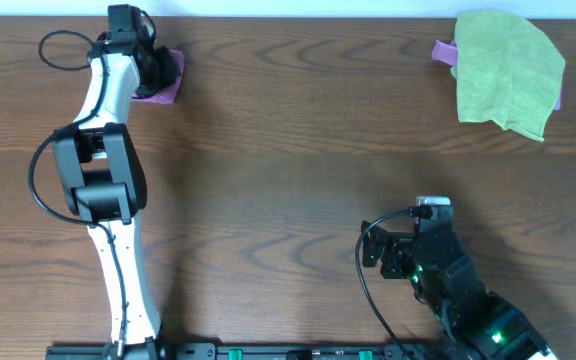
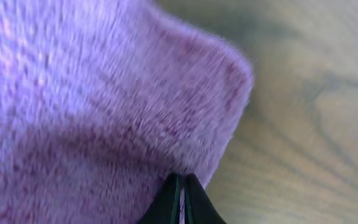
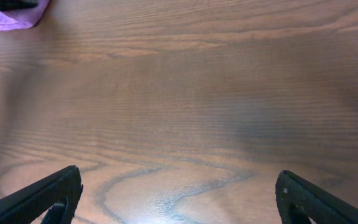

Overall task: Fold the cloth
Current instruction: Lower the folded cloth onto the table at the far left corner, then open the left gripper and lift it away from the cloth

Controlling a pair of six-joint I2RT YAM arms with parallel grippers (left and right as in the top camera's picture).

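A purple cloth (image 1: 165,90) lies at the far left of the table, mostly hidden under my left gripper (image 1: 153,62). In the left wrist view the purple cloth (image 2: 92,106) fills most of the frame, and my left gripper (image 2: 182,186) is shut with a thin bit of its edge pinched between the fingertips. The cloth also shows in the right wrist view (image 3: 14,17) at the top left corner. My right gripper (image 3: 179,193) is open and empty, well above bare wood near the front right (image 1: 413,250).
A green cloth (image 1: 506,72) lies crumpled at the far right over another purple cloth whose edges stick out (image 1: 446,50). The wooden table (image 1: 288,170) runs between the two arms.
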